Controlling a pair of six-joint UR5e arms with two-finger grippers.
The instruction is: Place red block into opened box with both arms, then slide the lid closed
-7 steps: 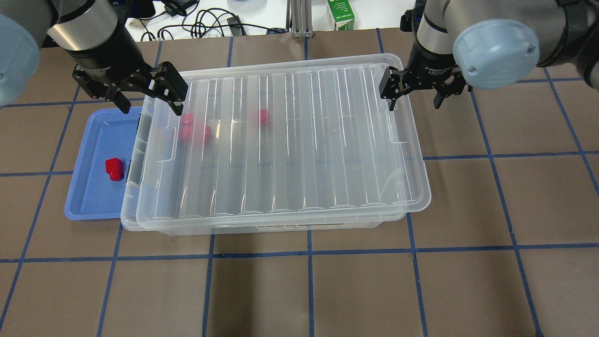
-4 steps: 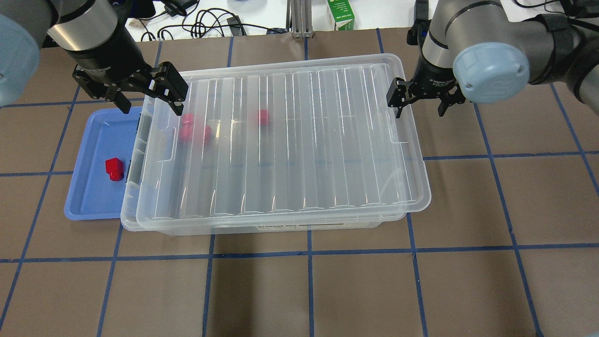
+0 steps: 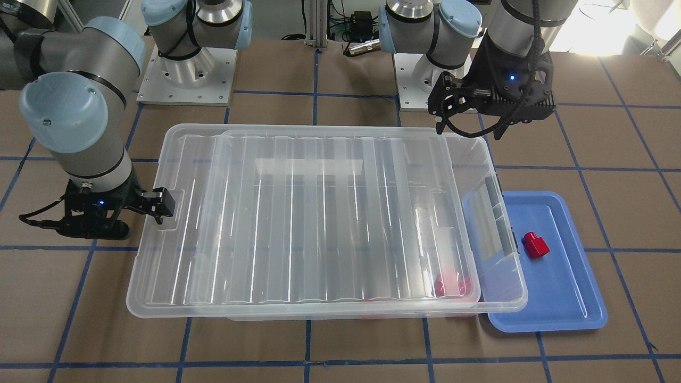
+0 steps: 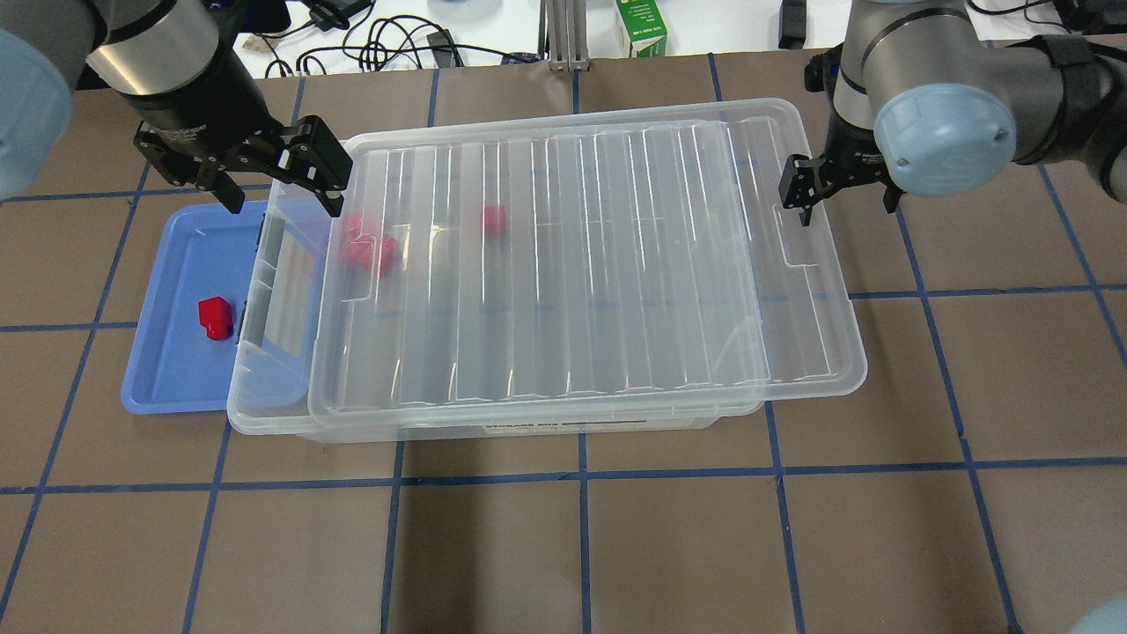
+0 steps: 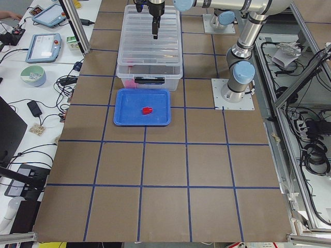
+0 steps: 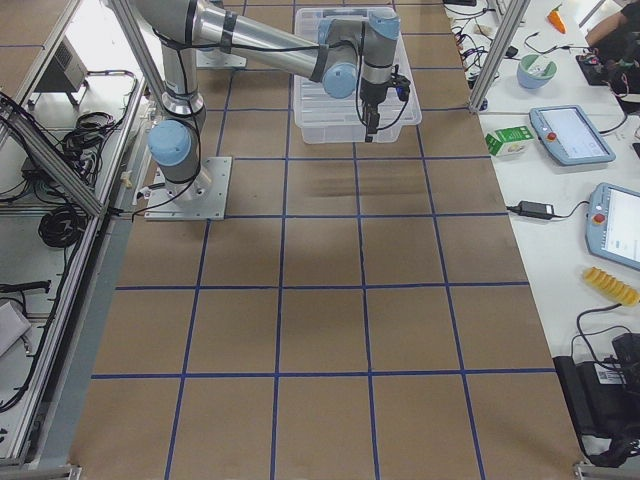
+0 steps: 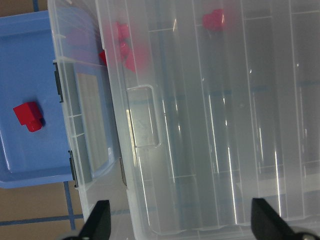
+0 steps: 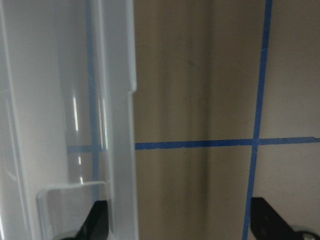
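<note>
Found the lid [image 4: 581, 264] lying flat on the box [image 4: 264, 421], offset toward the robot's right: overhangs the box's right end and leaves a strip at the left end uncovered. Logged one red block [image 4: 215, 318] outside the box, in the blue tray [image 4: 167, 370] that sits against the box's left end and partly under its rim, well apart from both grippers. Saw further red blocks [image 4: 370, 249] inside the box, blurred through the lid near the back left; cannot tell the exact count. Noted left gripper [image 4: 283, 204] raised above the box's back left corner, jaws spread wide, nothing between them. Noted right gripper [image 4: 843, 201] low at the lid's right short end, jaws apart, one finger at the handle notch, lid rim passing between the fingers in the right wrist view; cannot tell whether finger and lid actually touch. Recorded brown table [image 4: 616, 546] with blue tape grid underneath.
</note>
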